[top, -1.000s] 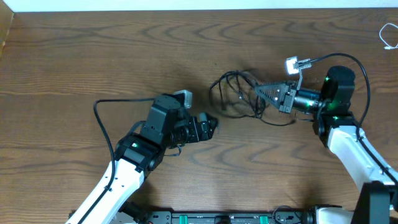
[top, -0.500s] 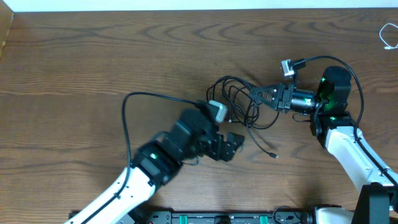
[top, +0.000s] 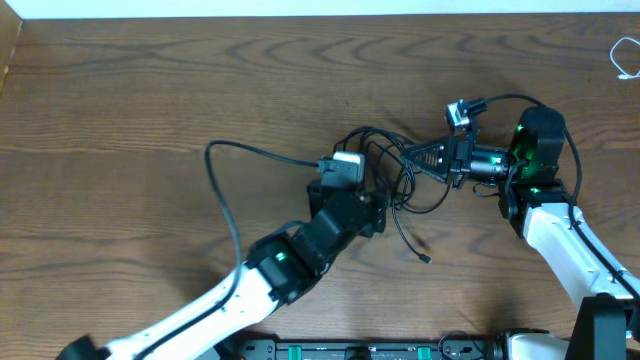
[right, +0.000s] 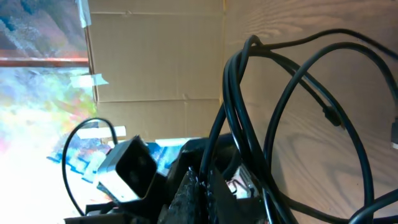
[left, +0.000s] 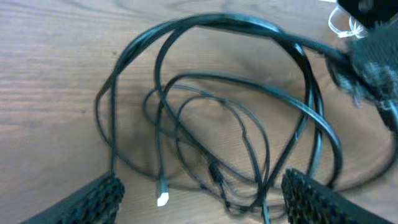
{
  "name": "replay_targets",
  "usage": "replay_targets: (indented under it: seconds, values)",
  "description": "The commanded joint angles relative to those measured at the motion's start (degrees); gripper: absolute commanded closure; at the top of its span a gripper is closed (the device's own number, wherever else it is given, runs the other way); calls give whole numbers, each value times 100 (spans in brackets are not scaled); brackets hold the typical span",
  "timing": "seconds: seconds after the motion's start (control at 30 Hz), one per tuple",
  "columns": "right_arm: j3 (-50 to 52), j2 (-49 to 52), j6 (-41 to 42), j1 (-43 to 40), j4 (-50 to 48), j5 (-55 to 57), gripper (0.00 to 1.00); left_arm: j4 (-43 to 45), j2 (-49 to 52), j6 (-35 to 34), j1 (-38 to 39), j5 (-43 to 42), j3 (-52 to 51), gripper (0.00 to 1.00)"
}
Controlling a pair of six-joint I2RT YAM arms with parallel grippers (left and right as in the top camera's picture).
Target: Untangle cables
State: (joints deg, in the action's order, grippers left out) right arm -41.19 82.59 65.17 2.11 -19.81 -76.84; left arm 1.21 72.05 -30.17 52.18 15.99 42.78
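— Where are the black cables [left: 217, 18]?
— Mid-desk [top: 150, 80], in a loose tangle. My left hand [left: 199, 190] hangs wide open over them, holding nothing; my right hand [top: 412, 152] is pinched tight on them.

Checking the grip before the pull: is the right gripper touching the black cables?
Touching. The right wrist view shows the black cables running straight into the shut right gripper, pinched between its fingers.
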Motion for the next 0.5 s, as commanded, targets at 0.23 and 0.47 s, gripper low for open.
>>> replay_targets:
  seconds: [0.23,0.47]
  values:
    - [-26,-52,129,61,-15,-201,99,496,581,-57,13,-492,17,20]
    - [-26,-52,146,61,-15,-197,99,601,597,-52,15,-765,17,20]
